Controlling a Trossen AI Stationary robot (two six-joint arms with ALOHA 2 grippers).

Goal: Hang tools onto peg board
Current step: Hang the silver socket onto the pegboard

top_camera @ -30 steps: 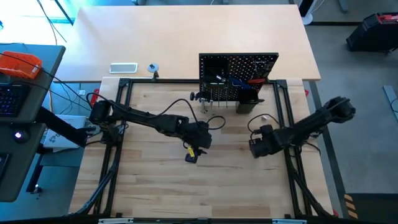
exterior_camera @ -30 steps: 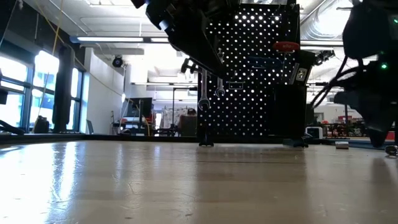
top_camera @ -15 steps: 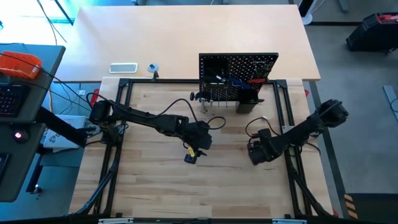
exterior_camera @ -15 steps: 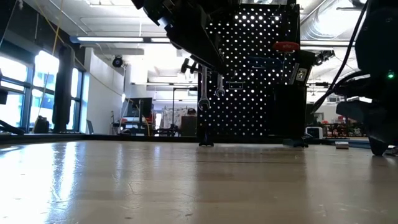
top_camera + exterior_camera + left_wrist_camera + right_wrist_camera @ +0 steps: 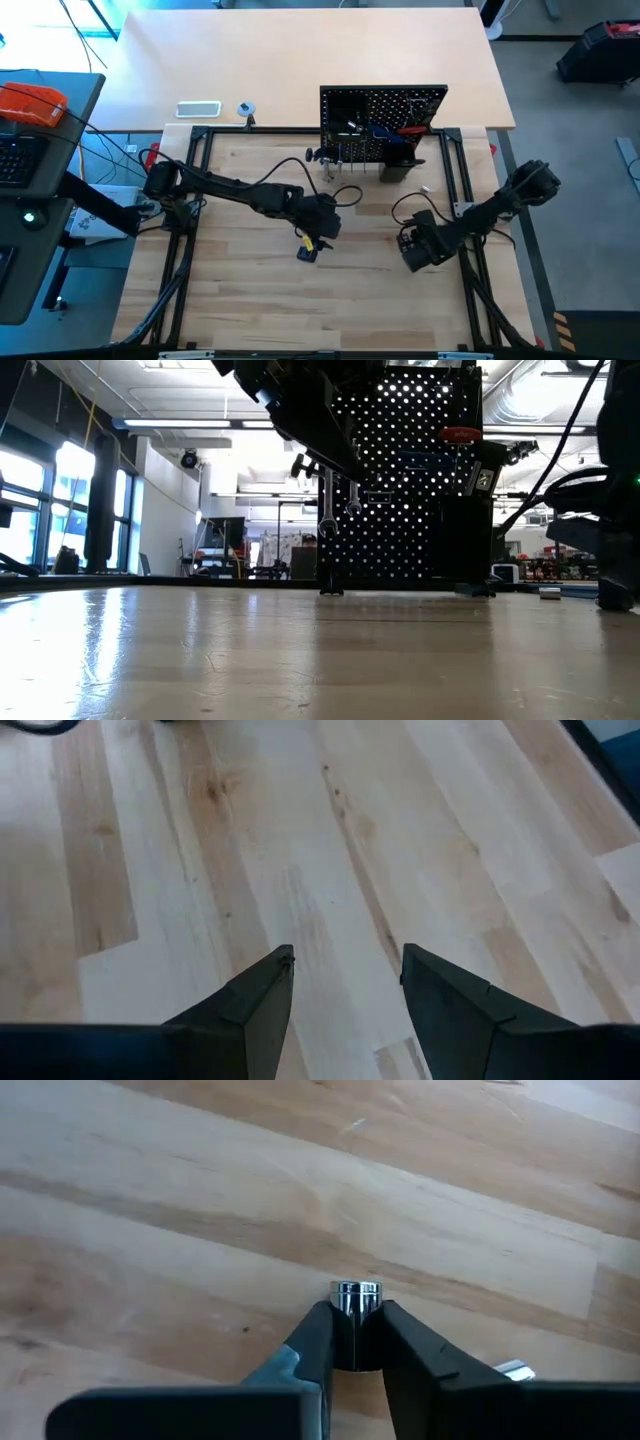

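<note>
Pinching small shiny metal bit (image 5: 355, 1296) between right gripper (image 5: 354, 1325) fingers; left gripper (image 5: 343, 970) fingers apart, empty.

- Both arms I was driving were dark, near black, built of jointed segments from base to wrist.
- The left arm (image 5: 235, 190) carried a loose black cable looping above its forearm, and a yellow marking showed at its wrist.
- The right arm (image 5: 495, 208) had a bulky rounded shoulder joint and a black cable arcing beside its wrist.
- The left gripper (image 5: 343, 988) had two dark, wedge-shaped fingers (image 5: 255, 1005) tapering to blunt tips.
- The right gripper (image 5: 356, 1325) had matching dark fingers (image 5: 308, 1348).
</note>
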